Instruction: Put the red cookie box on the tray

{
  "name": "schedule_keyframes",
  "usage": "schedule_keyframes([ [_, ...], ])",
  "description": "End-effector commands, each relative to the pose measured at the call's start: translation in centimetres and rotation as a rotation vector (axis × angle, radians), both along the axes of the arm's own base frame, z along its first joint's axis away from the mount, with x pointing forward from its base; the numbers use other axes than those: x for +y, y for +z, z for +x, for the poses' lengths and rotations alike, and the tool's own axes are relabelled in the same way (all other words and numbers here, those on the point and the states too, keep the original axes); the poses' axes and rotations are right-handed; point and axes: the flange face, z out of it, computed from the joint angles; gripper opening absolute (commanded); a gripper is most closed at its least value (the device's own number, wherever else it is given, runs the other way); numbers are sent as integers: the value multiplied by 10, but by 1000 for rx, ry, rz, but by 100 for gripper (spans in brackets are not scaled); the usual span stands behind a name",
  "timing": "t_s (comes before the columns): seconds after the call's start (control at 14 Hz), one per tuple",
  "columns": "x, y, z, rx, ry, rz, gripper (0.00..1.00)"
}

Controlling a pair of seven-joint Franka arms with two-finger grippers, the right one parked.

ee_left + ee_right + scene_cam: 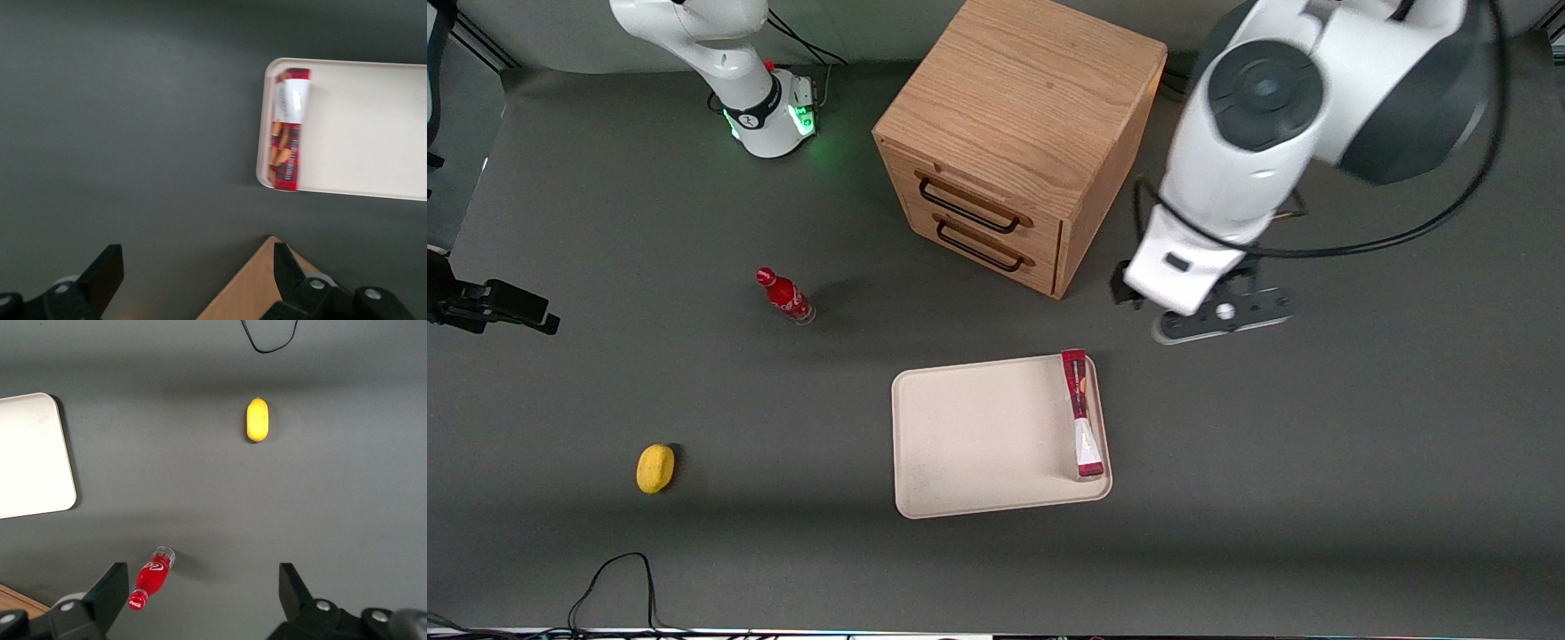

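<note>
My gripper [193, 283] hangs open and empty above the table, beside the cabinet [1009, 142], apart from the tray [978, 444]. The box [1081, 413] lies flat on the tray, along the short edge at my arm's end, its long axis running toward the front camera. From my gripper it lies nearer that camera. I judge the placing done. One box, one tray, one bottle [784, 296], one yellow thing [655, 468].

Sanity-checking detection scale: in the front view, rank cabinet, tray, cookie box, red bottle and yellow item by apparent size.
1. Wooden drawer cabinet
2. Tray
3. Red cookie box, lying in the tray along one short edge
4. Red bottle and yellow item: too alike to rank.

Left gripper hovers open, empty, beside the cabinet.
</note>
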Motion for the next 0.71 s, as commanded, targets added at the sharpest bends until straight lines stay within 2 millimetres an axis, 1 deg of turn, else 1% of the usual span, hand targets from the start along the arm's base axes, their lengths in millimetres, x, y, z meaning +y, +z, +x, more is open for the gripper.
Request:
schedule_keyframes([
  [0.0,93,-2,2,41,-49,-2,100],
  [0.14,145,-3,4,29,-55,-15,100],
  [0.29,187,-12,1,29,-104,-32,100],
  [0.36,202,-13,-1,25,-106,-36,100],
  [0.43,209,-14,-1,25,-109,-40,100],
  [0.64,241,-15,3,25,-143,-47,100],
])
